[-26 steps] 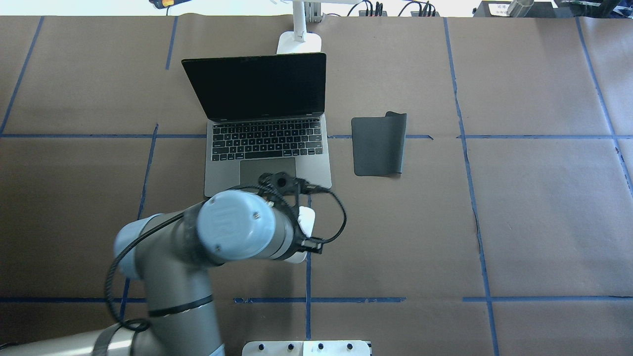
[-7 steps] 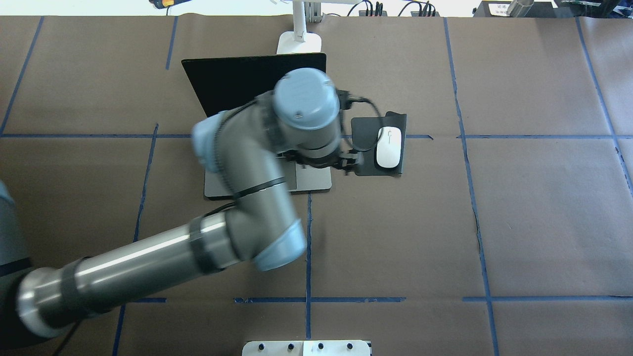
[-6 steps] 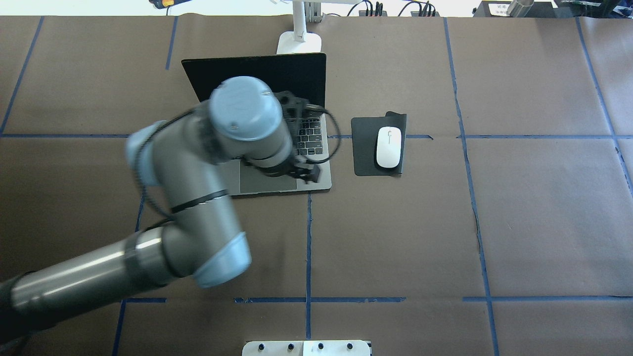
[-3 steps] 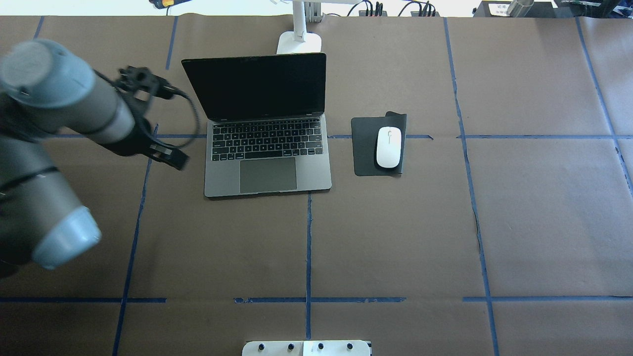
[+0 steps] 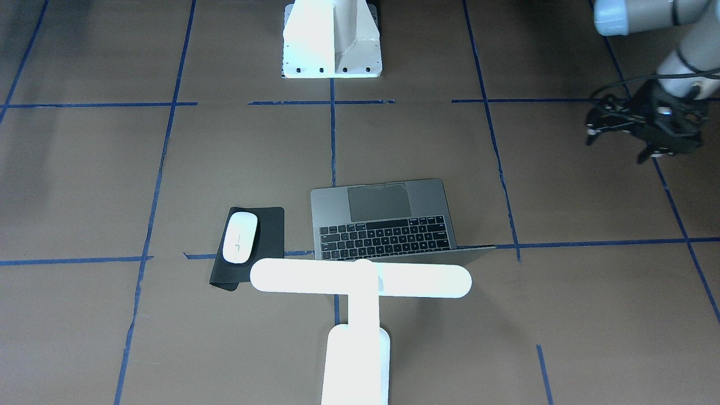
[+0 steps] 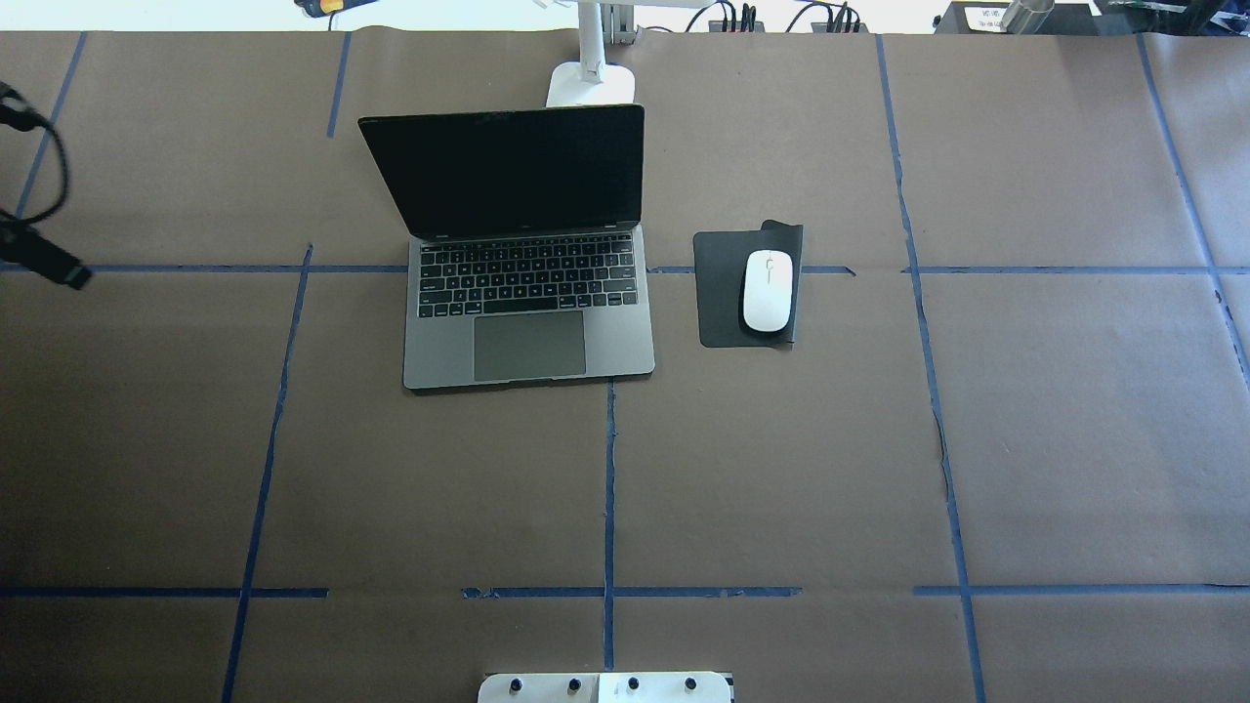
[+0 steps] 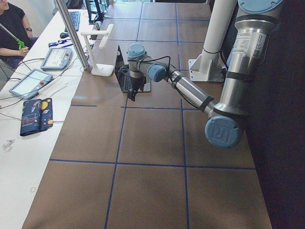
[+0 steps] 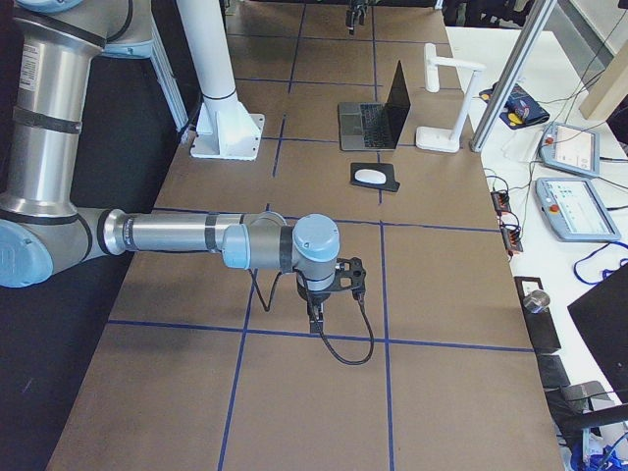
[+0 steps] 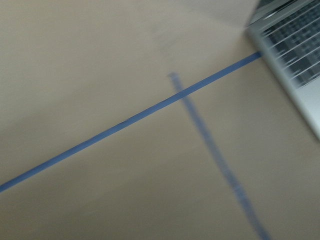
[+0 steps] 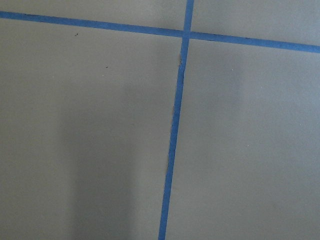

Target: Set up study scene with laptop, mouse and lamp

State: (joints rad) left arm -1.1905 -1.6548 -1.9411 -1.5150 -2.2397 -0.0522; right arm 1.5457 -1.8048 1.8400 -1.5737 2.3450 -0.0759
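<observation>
The laptop [image 6: 527, 347] stands open at the table's middle, screen dark. The white mouse [image 6: 768, 290] lies alone on the black mat [image 6: 721, 293] to the laptop's right. The white lamp [image 5: 360, 279] stands behind the laptop, its bar head over the screen's top edge. My left gripper [image 5: 647, 138] hovers well off the laptop's left side, near the table's left edge; it is open. My right gripper [image 8: 319, 306] hangs low over bare table far to the right; it is open. Both wrist views show table, the left one also a corner of the laptop, and no fingers.
The white bolted pedestal [image 5: 332, 39] stands at the robot's side of the table. Blue tape lines cross the brown table cover [image 6: 781, 469]. Tablets and cables lie on a white bench [image 8: 569, 196] beyond the table's far edge.
The left gripper carried the mouse from the laptop's front to the mat, let it go, then swung left across the laptop to the table's left edge.
</observation>
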